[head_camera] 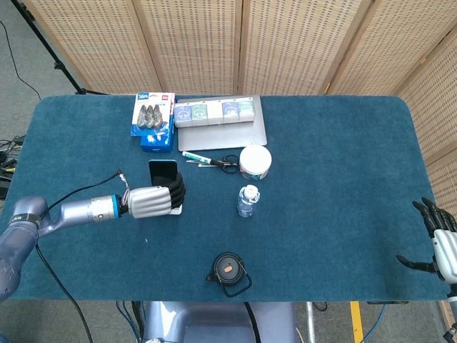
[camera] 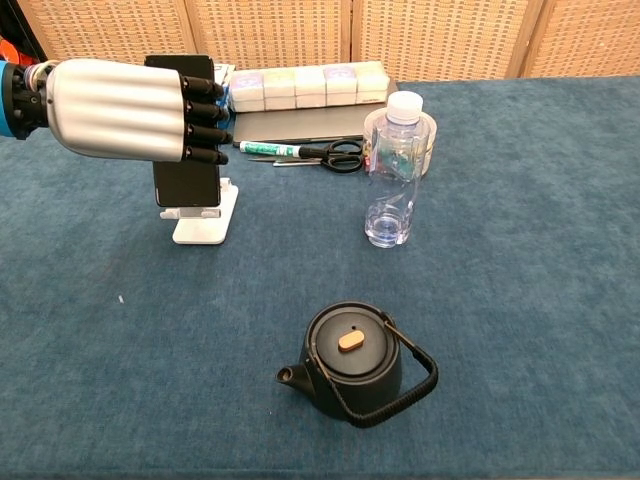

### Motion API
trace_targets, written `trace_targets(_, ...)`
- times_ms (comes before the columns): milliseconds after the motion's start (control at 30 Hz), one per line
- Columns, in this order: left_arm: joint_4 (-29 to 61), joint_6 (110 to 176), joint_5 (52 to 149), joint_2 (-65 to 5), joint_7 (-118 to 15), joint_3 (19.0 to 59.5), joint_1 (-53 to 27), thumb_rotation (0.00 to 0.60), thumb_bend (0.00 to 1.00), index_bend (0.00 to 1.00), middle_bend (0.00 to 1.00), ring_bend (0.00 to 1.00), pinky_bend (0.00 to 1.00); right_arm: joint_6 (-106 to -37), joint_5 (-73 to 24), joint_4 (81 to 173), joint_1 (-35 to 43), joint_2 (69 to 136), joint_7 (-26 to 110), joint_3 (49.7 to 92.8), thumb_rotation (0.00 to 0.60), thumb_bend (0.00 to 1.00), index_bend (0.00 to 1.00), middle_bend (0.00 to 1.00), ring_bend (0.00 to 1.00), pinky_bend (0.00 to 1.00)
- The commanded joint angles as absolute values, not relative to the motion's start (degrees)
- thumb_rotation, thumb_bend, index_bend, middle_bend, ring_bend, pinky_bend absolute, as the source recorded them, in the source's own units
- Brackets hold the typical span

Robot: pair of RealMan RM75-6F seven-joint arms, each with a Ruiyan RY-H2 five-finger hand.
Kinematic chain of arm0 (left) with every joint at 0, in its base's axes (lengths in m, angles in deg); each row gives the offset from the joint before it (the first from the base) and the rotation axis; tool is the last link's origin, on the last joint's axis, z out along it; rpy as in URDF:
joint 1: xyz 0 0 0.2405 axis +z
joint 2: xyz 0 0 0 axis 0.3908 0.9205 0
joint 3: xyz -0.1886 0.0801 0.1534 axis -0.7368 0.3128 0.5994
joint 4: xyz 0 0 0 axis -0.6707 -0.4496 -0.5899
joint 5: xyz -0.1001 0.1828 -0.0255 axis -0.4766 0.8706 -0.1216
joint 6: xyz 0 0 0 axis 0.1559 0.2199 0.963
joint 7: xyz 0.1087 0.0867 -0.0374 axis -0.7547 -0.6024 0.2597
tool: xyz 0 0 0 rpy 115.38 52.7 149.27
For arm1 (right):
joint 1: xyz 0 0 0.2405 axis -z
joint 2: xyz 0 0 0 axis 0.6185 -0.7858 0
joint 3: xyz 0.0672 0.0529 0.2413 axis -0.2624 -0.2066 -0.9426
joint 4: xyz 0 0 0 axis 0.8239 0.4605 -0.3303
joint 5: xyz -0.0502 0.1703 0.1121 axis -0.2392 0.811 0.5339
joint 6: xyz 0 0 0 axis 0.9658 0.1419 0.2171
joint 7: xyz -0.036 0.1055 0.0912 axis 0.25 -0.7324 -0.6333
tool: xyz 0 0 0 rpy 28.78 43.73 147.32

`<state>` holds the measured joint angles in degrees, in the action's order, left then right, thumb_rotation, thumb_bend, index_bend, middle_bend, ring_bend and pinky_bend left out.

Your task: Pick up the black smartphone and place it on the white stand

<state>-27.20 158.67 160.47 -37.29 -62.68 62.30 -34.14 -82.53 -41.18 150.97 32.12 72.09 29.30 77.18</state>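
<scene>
My left hand [head_camera: 154, 201] [camera: 135, 110] holds the black smartphone [head_camera: 162, 171] [camera: 187, 183] upright, fingers wrapped across its front. The phone's lower edge sits at the lip of the white stand [camera: 205, 223] [head_camera: 174, 209], which stands on the blue table left of centre. Whether the phone rests on the stand or hovers just over it I cannot tell. My right hand [head_camera: 441, 241] is far off at the table's right edge, fingers spread and holding nothing.
A clear water bottle [camera: 393, 170] and a white round tub [head_camera: 255, 161] stand right of the stand. Scissors [camera: 340, 153] and a pen [camera: 275, 149] lie behind it, before a laptop [head_camera: 235, 132] with small boxes. A black teapot [camera: 355, 363] sits near the front.
</scene>
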Motion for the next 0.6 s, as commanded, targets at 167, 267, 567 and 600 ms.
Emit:
trace_targets(167, -27.5, 158.1, 159.6, -38.3, -63.3, 62.4, -34.0, 0.6, 0.35, 0.62, 0.39, 0.33, 0.45, -82.5, -41.2, 151.0, 32.1, 72.0, 29.2, 77.1, 0.6, 0.0, 0.0, 0.0, 0.0, 0.0)
trace_targets(267, -27.5, 157.9, 159.5, -38.4, -63.4, 62.8, -33.9, 0.6, 0.35, 0.62, 0.39, 0.33, 0.45, -82.5, -41.2, 151.0, 32.1, 72.0, 29.0, 77.1, 0.6, 0.0, 0.0, 0.0, 0.0, 0.0)
trace_targets(567, -27.8, 157.7, 158.9, -38.9, -63.9, 63.2, -33.7, 0.6, 0.35, 0.62, 0.39, 0.33, 0.45, -82.5, -41.3, 151.0, 32.2, 71.8, 28.5, 77.1, 0.6, 0.0, 0.0, 0.0, 0.0, 0.0)
trace_targets(600, -27.8, 157.6, 158.8, -39.0, -63.9, 63.2, -33.8, 0.6, 0.35, 0.62, 0.39, 0.33, 0.45, -82.5, -41.3, 151.0, 32.2, 71.7, 28.4, 77.1, 0.6, 0.0, 0.0, 0.0, 0.0, 0.0)
